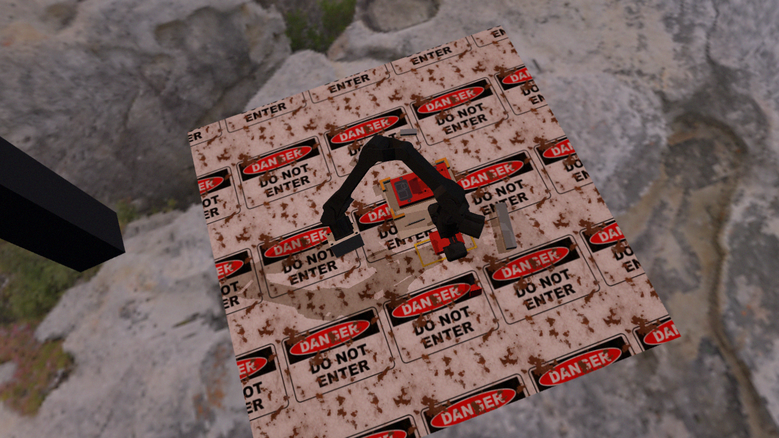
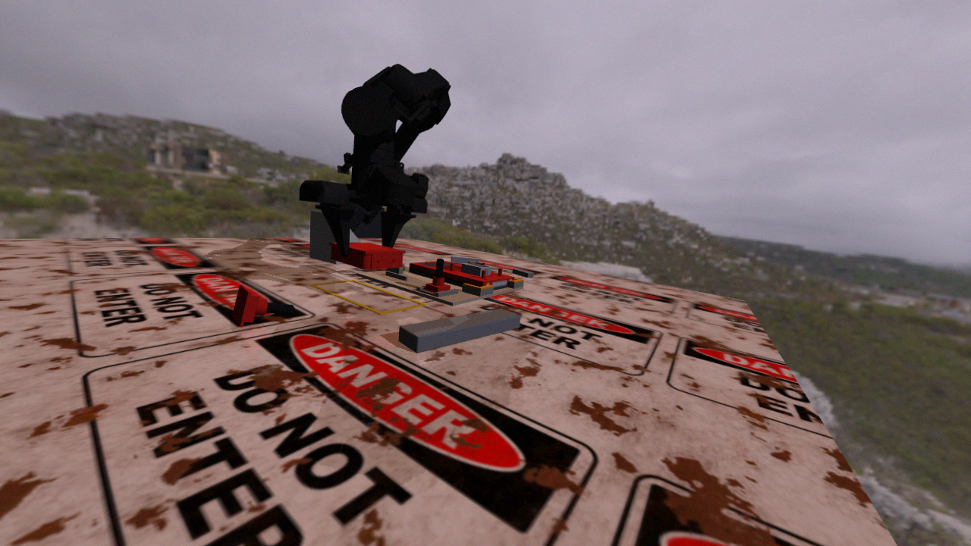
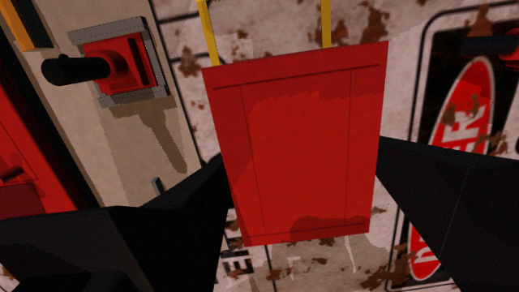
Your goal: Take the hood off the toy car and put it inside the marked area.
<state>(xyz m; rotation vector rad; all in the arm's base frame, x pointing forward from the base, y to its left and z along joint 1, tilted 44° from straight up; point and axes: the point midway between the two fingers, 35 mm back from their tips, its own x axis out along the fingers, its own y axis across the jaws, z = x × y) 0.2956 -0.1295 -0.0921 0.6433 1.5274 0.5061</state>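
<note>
The hood (image 1: 438,243) (image 2: 381,258) (image 3: 308,122) is a flat red box. My gripper (image 2: 366,249) (image 3: 295,152) is shut on its two long sides and holds it roughly level, low over the table. The yellow outline of the marked area (image 1: 418,255) (image 2: 346,299) (image 3: 326,24) runs past the hood's far end in the wrist view. The hood covers part of the outline there and in the top view. Any gap beneath the hood is hard to judge. The red toy car (image 1: 419,182) (image 2: 456,271) (image 3: 24,150) stands beside the area, its engine bay uncovered.
A red-based piece with a black handle (image 2: 438,283) (image 3: 122,65) stands upright on the beige board beside the car. A similar red piece (image 1: 475,289) (image 2: 249,305) lies on the table. A long grey block (image 1: 505,225) (image 2: 461,330) lies near the marked area.
</note>
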